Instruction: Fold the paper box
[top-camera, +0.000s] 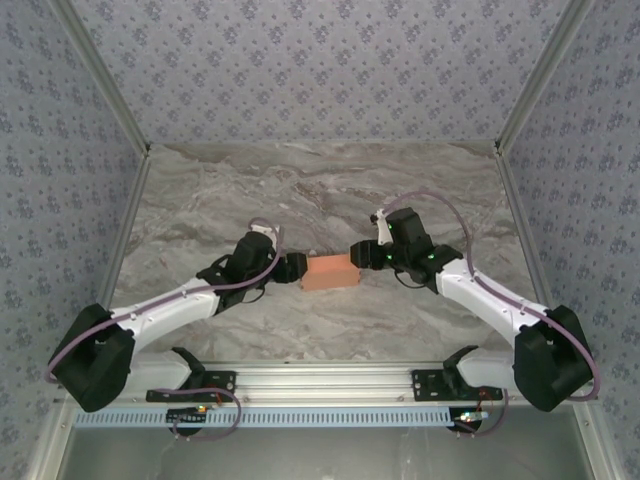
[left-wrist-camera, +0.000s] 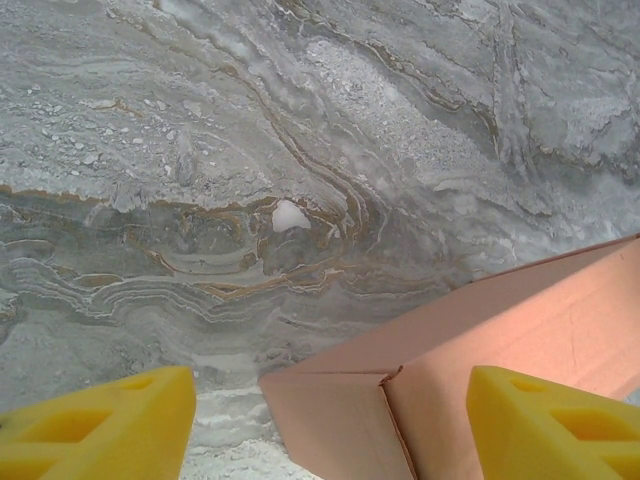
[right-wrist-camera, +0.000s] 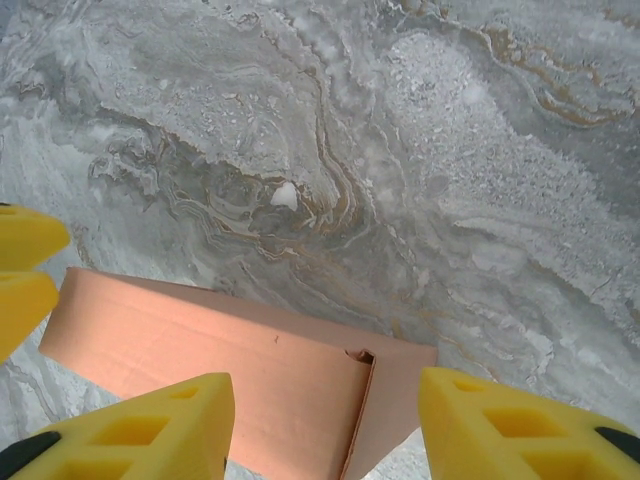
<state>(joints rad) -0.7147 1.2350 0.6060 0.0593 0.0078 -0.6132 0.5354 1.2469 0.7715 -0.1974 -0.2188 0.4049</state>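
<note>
The paper box lies on the marble table as a small closed salmon-orange rectangular box, midway between the two arms. My left gripper is at its left end, open. In the left wrist view the yellow fingers stand wide apart with the box's end and flap seam between them. My right gripper is at the right end, also open. Its fingers straddle the box's corner. The left gripper's yellow fingertips show beyond the box's far end.
Patterned walls enclose the table on three sides. A metal rail runs along the near edge between the arm bases. A small white chip marks the marble beyond the box.
</note>
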